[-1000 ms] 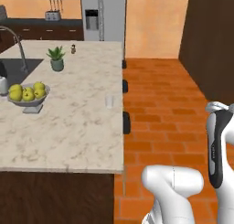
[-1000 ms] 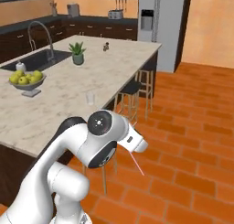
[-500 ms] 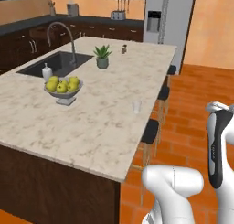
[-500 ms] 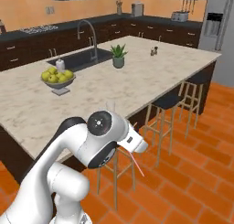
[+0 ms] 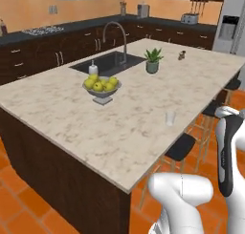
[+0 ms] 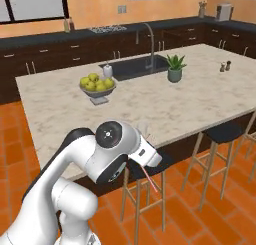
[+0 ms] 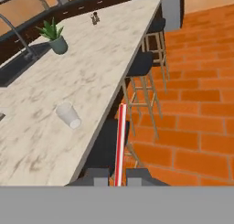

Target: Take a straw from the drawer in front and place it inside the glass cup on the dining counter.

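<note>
Now two-finger dark gripper (image 7: 117,175) clamped on thin red-pink straw (image 7: 120,141), small clear glass cup (image 7: 68,114) near the beige marble dining counter (image 7: 87,67) edge

Both base views look down across the dining counter (image 5: 119,128) from the stool side, while the hand view skims along its stool-side edge.

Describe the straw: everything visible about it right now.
The straw is a thin, straight red-pink stick with a paler stripe along it, plastic by the look. Its upper end sits clamped between the shut fingertips of the hand, and it points away from the hand over the bar stools beside the dining counter. In the right base view it sticks out below the wrist, slanting down. Nothing else touches it.
</note>
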Tool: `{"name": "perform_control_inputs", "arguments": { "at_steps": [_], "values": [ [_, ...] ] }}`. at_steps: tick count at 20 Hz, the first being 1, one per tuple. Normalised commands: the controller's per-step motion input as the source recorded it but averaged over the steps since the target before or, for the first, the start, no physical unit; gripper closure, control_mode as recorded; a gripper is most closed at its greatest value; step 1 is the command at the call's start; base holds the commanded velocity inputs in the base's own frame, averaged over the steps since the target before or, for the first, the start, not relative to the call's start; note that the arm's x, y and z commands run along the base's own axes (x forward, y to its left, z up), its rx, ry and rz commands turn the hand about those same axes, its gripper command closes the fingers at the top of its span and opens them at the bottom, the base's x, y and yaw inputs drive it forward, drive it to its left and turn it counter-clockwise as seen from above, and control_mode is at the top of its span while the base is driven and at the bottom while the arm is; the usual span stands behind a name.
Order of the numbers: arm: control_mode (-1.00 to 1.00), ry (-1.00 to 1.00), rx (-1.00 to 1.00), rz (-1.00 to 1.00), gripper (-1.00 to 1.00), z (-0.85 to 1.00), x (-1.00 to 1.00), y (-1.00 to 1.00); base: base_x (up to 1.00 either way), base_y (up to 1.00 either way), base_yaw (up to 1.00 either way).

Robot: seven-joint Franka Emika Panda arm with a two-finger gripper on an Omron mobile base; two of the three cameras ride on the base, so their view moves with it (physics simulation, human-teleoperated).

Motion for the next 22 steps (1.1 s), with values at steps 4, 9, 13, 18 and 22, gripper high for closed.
{"name": "perform_control_inputs", "arguments": {
  "at_steps": [4,9,13,18,22],
  "values": [
    [1.00,0.00,0.00,0.00,1.00,0.00,0.00,0.00,0.42,-0.76,0.46],
    [1.00,0.00,0.00,0.00,1.00,0.00,0.00,0.00,0.30,-0.84,0.44],
    [1.00,0.00,0.00,0.00,1.00,0.00,0.00,0.00,0.10,-0.99,0.33],
    [1.00,0.00,0.00,0.00,1.00,0.00,0.00,0.00,0.26,-0.86,0.32],
    [-1.00,-0.02,0.03,0.07,1.00,-0.01,0.17,0.00,0.42,-0.32,0.24]
  ]
}}
